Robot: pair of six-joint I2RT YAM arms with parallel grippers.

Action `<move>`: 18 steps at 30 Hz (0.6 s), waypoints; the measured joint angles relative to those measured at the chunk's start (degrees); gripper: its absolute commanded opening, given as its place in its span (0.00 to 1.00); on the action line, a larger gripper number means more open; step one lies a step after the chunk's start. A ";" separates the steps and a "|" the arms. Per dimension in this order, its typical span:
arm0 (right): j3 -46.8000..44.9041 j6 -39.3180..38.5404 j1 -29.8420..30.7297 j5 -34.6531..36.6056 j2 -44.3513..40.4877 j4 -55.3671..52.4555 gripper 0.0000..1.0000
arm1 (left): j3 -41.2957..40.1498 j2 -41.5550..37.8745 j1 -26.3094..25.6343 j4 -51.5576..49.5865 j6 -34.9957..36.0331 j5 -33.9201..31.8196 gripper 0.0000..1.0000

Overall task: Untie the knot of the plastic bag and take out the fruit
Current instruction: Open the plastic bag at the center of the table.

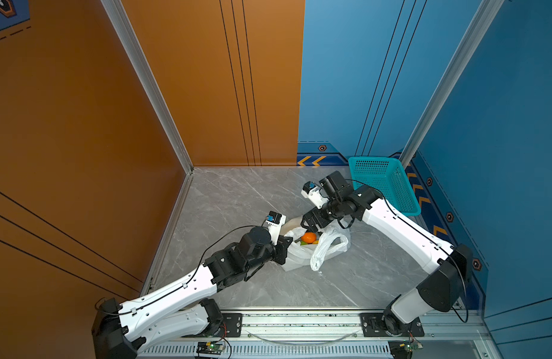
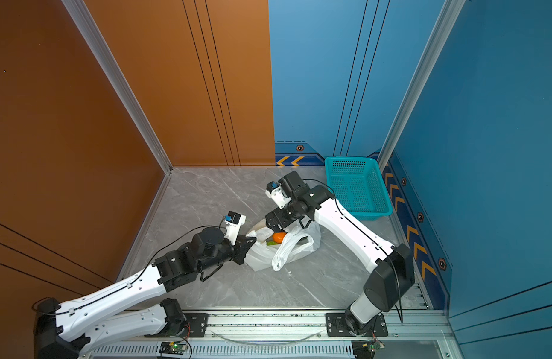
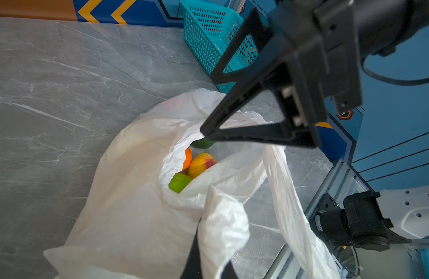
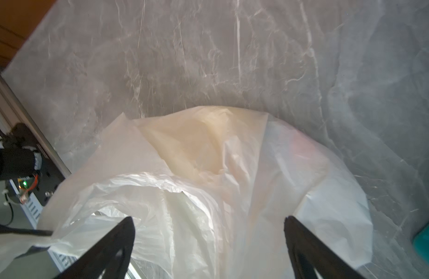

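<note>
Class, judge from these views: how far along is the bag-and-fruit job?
Done: the thin white plastic bag gapes open, no knot visible. In hand: the left pincer is shut on its rim; the right pincer hangs open over the mouth. Left: the small fruit, orange, yellow-red and green, lie inside.

Robot lab test cell: orange panel (image 1: 66, 124), blue panel (image 1: 346, 77), aluminium frame post (image 1: 150, 84), base rail (image 1: 299, 324), exposed circuit board (image 1: 209, 345).
</note>
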 measured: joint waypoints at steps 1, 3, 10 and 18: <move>0.00 -1.07 1.38 1.16 0.85 -0.90 0.98 | -0.33 -0.26 0.00 0.09 -0.02 -0.07 0.00; 0.00 -2.47 3.02 3.23 1.86 -2.03 0.96 | -1.05 -0.98 -0.02 0.02 -0.02 -0.26 0.00; -1.57 -4.55 5.27 11.91 3.26 -1.25 0.59 | -1.66 -4.33 -0.07 -0.22 0.00 -0.52 0.00; -4.57 -1.40 2.08 17.70 3.67 6.32 0.00 | -1.68 -6.45 -0.04 -1.77 0.85 -0.52 0.00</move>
